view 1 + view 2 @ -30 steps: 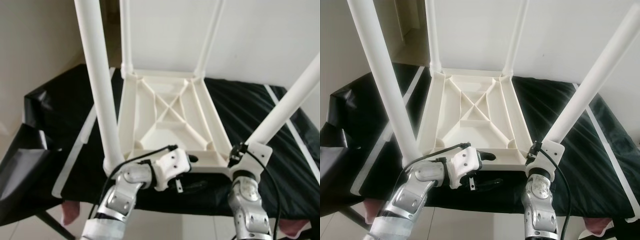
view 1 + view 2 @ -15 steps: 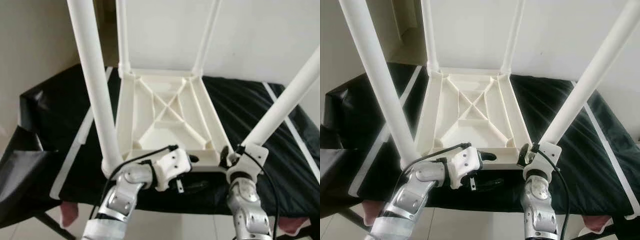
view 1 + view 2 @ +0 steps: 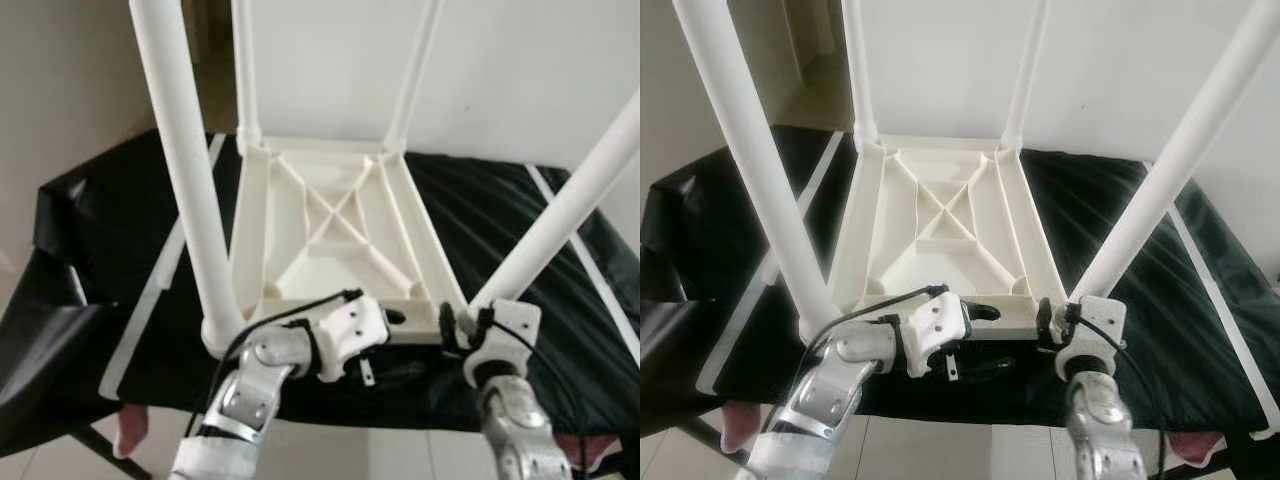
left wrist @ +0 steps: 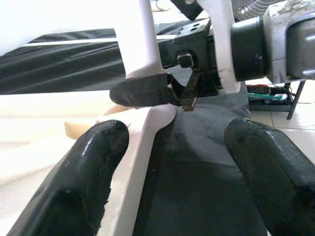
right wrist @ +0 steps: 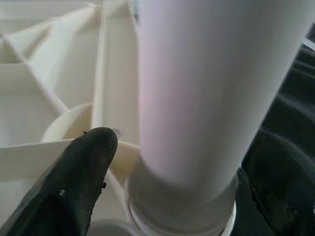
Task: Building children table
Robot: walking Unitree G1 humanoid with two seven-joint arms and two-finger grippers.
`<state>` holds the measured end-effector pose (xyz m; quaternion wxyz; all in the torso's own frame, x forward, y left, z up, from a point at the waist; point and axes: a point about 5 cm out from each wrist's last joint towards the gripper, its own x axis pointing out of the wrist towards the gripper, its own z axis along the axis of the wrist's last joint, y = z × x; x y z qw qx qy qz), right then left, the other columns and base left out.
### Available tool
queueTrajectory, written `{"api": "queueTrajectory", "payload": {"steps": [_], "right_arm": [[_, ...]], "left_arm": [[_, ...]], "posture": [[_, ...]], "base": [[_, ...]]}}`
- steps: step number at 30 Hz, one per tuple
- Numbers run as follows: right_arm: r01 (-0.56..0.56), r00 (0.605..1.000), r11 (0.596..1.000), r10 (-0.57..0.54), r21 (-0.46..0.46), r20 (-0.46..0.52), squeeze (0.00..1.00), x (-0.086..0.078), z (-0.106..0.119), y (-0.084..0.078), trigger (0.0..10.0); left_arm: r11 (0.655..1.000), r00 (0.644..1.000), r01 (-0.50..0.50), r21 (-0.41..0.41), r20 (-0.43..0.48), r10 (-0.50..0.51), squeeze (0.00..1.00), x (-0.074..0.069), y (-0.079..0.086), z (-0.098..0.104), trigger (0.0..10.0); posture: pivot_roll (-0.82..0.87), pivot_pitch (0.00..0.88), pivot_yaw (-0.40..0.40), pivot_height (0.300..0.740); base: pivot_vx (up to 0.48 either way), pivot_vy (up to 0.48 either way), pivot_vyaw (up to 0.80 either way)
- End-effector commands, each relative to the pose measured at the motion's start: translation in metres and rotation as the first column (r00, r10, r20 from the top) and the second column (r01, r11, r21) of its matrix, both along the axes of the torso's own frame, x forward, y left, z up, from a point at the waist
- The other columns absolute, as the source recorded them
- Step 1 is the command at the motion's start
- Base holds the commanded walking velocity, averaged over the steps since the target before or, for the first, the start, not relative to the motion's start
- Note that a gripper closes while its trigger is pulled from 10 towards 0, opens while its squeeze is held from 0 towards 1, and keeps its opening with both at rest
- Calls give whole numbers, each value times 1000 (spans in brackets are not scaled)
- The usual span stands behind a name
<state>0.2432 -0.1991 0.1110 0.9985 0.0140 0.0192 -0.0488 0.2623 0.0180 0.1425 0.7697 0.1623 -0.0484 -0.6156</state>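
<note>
The small white table (image 3: pixel 940 230) lies upside down on the black cloth (image 3: pixel 1120 250) that covers a stand, its ribbed underside facing up and four white legs rising from its corners; the near right leg (image 3: pixel 1160 190) leans out to the right, and over the last second we see our right gripper (image 5: pixel 172 162) shift and turn a little at that leg's very foot, where it meets the corner socket; we judge that the leg is now being pressed or steadied into its seat, so the build looks close to done; the right gripper's two black fingers stand on either side of the leg's base, parted wide, and whether they truly squeeze it we cannot tell; our left gripper (image 4: pixel 172 162) sits at the near edge of the table, a little left of the right one, fingers well apart, one resting on the white rim, the other over the cloth, holding nothing; it has hardly moved.
</note>
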Motion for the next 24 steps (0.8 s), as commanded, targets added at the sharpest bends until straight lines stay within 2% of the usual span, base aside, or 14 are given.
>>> {"api": "queueTrajectory", "payload": {"steps": [1,3,8,10,13,15,17,19,24], "right_arm": [[-62,998,998,62,-6,19,0,-2,4,-6,10000],[-140,990,989,141,-45,10,0,-4,4,-15,10000],[-201,980,977,201,-65,-3,0,-5,5,-21,10000],[-260,966,962,259,-85,-16,0,-4,6,-26,10000],[-279,960,955,278,-98,-20,0,-3,7,-27,10000],[-337,941,932,336,-136,-36,0,0,10,-32,10000],[-337,941,932,336,-136,-36,0,0,10,-32,10000],[-388,922,907,383,-164,-62,0,4,12,-39,10000],[-416,909,893,408,-171,-80,0,6,13,-45,10000]], "left_arm": [[991,991,-132,-38,5,132,0,6,0,-2,10000],[992,993,-119,-32,-7,119,0,3,-1,-4,10000],[994,994,-109,-18,-13,108,0,1,0,-7,10000],[996,996,-90,-10,-29,90,0,0,0,-8,10000],[996,996,-83,-12,-34,83,0,-1,0,-8,10000],[998,997,-67,-23,-45,66,0,-1,-1,-5,10000],[998,997,-67,-23,-45,66,0,-1,-1,-5,10000],[998,998,-57,-34,-43,56,0,-1,-3,-2,10000],[998,998,-54,-39,-29,53,0,-2,-3,2,10000]], "posture": [[-25,0,-55,740],[-25,0,-54,740],[-24,0,-50,740],[-25,0,-48,740],[-24,0,-48,740],[-22,0,-51,740],[-22,0,-51,740],[-17,0,-56,740],[-10,0,-61,740]], "base": [[0,0,0],[0,0,0],[0,0,0],[0,0,0],[0,0,0],[0,0,0],[0,0,0],[0,0,0],[0,0,0]]}}
